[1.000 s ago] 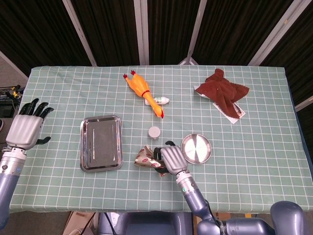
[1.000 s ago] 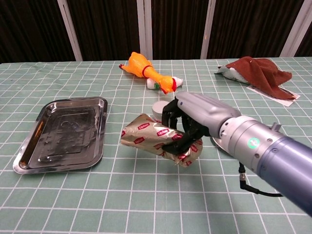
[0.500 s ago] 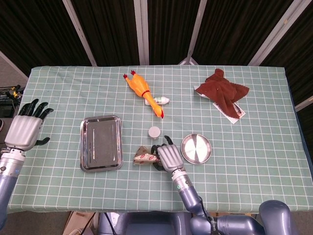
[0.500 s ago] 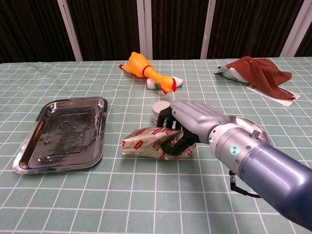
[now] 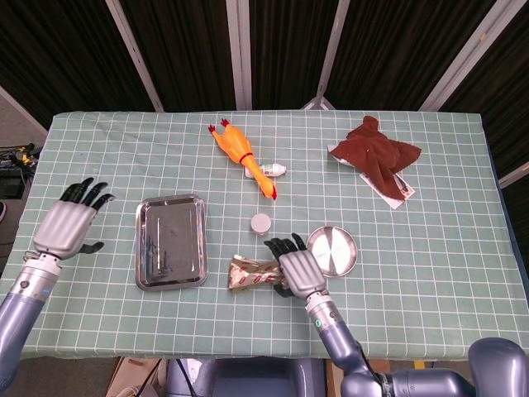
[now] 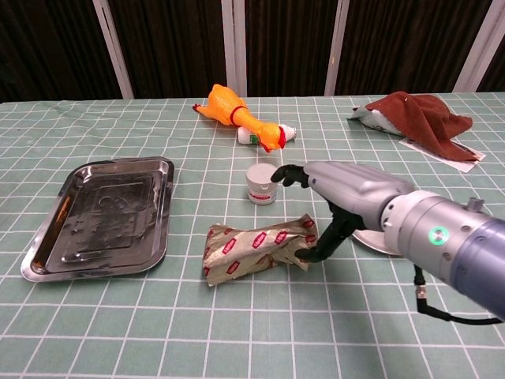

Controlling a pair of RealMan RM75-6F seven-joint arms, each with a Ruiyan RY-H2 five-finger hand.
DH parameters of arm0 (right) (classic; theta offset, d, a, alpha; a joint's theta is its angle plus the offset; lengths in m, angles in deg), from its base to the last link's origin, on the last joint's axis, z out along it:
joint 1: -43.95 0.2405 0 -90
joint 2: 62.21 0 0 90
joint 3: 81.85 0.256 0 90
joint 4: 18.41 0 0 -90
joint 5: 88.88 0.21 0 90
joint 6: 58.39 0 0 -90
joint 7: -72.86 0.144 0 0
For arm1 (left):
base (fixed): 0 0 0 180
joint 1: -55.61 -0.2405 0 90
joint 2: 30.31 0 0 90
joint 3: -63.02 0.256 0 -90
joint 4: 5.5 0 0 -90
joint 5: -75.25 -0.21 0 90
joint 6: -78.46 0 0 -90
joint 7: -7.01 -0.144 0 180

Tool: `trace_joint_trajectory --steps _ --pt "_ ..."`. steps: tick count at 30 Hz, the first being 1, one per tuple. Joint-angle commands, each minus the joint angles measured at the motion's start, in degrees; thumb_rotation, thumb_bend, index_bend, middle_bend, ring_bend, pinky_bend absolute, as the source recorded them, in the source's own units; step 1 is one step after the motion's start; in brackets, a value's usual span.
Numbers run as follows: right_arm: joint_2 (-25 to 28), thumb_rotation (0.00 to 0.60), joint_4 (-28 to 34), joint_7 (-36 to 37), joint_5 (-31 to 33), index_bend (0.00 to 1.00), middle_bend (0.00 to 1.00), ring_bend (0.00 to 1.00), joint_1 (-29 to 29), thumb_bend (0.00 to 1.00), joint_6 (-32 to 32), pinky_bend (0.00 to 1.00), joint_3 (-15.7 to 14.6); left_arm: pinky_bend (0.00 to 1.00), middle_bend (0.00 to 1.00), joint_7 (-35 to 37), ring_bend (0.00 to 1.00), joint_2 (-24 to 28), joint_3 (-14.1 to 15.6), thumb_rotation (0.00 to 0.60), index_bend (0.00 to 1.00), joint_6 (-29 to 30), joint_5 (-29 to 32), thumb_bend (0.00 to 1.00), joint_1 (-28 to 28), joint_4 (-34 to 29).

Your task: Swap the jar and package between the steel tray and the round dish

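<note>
The crinkled foil package lies flat on the cloth between the steel tray and the round dish. Nothing lies in the tray or the dish. The small white jar stands upright on the cloth just behind the package. My right hand hovers over the package's right end with its fingers spread; only the thumb reaches down to the foil. My left hand is open, left of the tray, and shows only in the head view.
A yellow rubber chicken and a small bottle lie behind the jar. A brown cloth covers a paper at the back right. My right hand hides most of the dish in the chest view.
My right hand has set the package down on the cloth and spread its fingers off it. My left hand has moved right, closer to the tray.
</note>
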Motion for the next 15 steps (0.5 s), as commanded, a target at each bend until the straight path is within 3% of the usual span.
trace_joint_trajectory --steps 1,6,15 --pt "6.26 0.600 7.04 -3.08 0.95 0.12 0.13 0.12 -1.74 0.24 -3.02 0.00 -1.68 0.11 0.07 -0.53 0.01 -0.81 -0.14 0.600 0.22 -1.50 0.22 0.02 1.09 -1.32" --pt "11.82 0.600 10.40 -4.81 -1.02 0.12 0.12 0.10 -3.51 0.24 -7.79 0.00 -2.18 0.11 0.07 -2.20 0.01 -1.89 -0.03 0.600 0.22 -4.89 1.71 0.01 3.17 -3.93" --pt "16.90 0.600 5.70 -4.03 0.05 0.12 0.12 0.09 -4.52 0.24 -10.55 0.00 0.59 0.11 0.08 -4.89 0.01 -6.00 -0.60 0.600 0.22 -10.06 4.09 0.00 8.15 -7.44"
